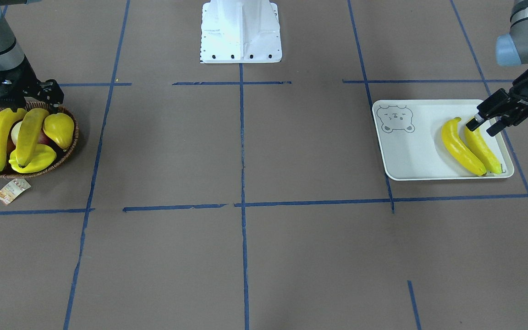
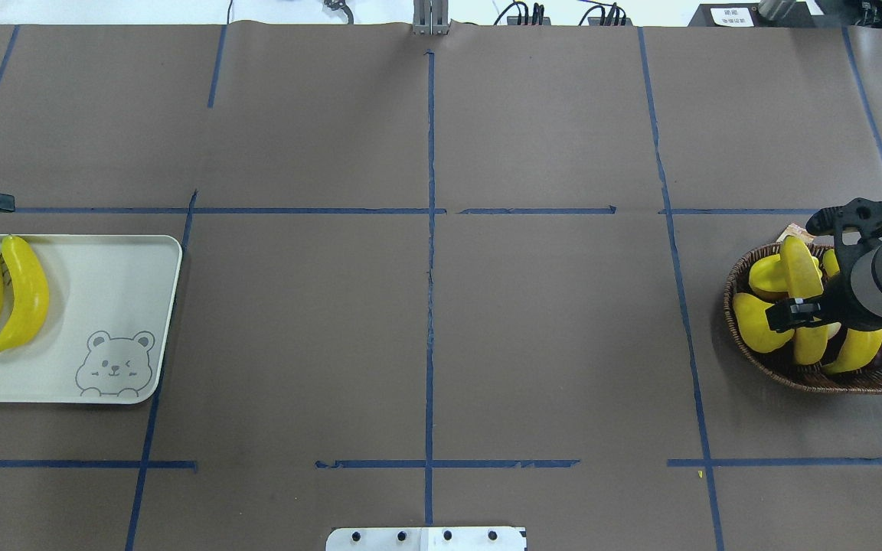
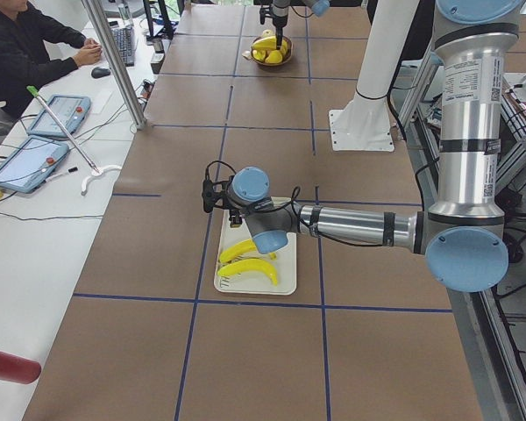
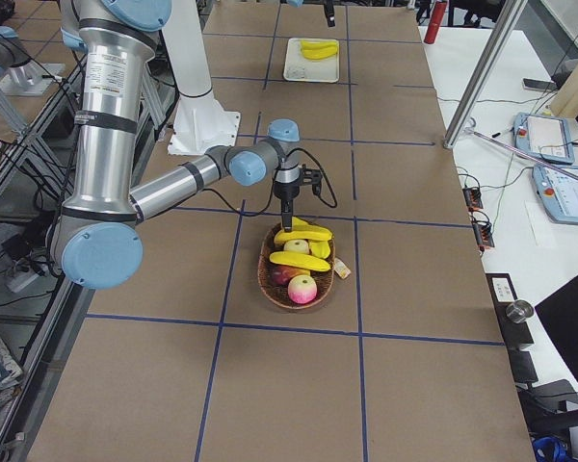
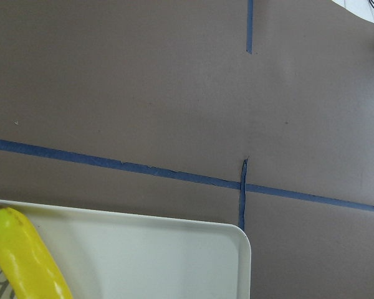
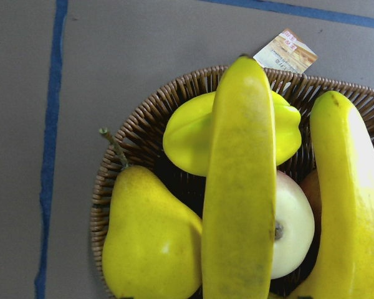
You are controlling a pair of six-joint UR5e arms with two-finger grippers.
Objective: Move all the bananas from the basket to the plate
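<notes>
Two glossy curved bananas (image 1: 461, 146), woven basket (image 1: 69, 149)

Two bananas (image 1: 470, 145) lie on the plate (image 1: 410, 156); two bananas (image 1: 14, 137) remain in the basket (image 1: 69, 149).

Brown-papered table (image 2: 548, 329) gridded with blue tape (image 2: 429, 229), white side desk (image 3: 35, 189) holding tablets (image 3: 60, 114)

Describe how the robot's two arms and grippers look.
Both arms are silver-grey metal tubes with pale blue joint caps. The left gripper and the right gripper are black two-finger units with open frames, and thin black cables run along the wrists.
</notes>
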